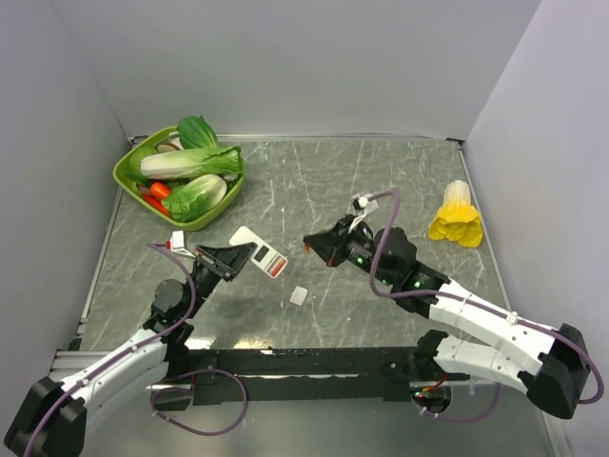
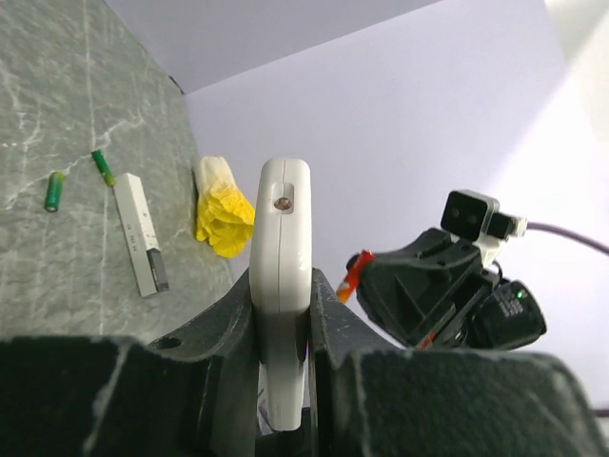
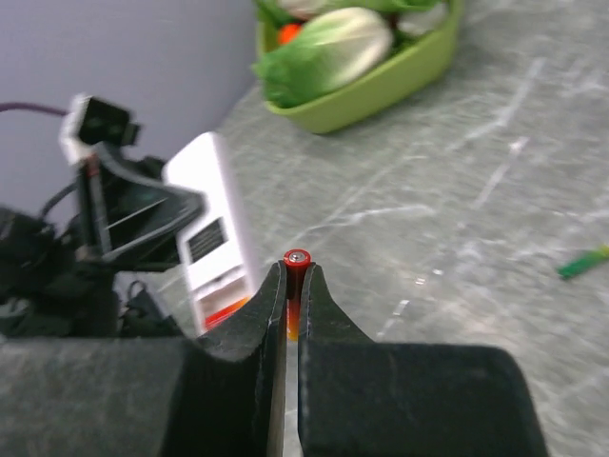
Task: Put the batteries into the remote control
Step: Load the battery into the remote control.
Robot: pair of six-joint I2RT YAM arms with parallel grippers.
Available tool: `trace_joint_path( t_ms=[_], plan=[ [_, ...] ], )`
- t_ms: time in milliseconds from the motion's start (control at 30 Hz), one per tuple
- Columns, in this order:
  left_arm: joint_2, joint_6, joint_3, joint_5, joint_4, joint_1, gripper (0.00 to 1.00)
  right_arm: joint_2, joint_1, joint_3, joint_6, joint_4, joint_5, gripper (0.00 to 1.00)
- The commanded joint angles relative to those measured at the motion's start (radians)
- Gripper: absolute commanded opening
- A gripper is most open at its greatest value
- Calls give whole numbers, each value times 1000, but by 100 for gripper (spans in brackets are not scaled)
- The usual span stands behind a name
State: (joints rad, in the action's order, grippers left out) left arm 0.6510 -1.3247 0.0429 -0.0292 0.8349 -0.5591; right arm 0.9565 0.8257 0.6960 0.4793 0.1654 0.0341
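Tabletop (image 1: 381,190): grey marble, pale walls around.
Left claw (image 2: 283,333): clamped on remote control (image 2: 281,276), raised near tabletop's middle.
Right claw (image 3: 293,286): pinched tight on one orange-red battery (image 3: 296,261), tip showing, near remote control, above tabletop's middle.

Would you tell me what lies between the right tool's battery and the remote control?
Nothing; the top view shows only bare table between the battery and the remote control. A small white piece lies off that line.
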Motion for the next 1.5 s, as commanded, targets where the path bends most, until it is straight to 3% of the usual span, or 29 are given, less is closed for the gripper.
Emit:
trace_joint_path(
  t_ms=[0,133,367,1167,1467],
  plan=[
    [7,-67,-84,-17,139,-7,1,-41,88,-76,16,270,-60,0],
    [25,-96,-74,-31,168,-12,1,-29,157,-144,-22,492,-105,0],
    [36,-122,-67,2,184,-53,1,53,242,-162,-82,649,-143,0],
    [-2,-172,-67,110,171,-107,1,171,366,-222,-114,787,-393,0],
    [-30,-179,-78,152,144,-114,2,199,386,-234,-94,807,-404,0]
  ],
)
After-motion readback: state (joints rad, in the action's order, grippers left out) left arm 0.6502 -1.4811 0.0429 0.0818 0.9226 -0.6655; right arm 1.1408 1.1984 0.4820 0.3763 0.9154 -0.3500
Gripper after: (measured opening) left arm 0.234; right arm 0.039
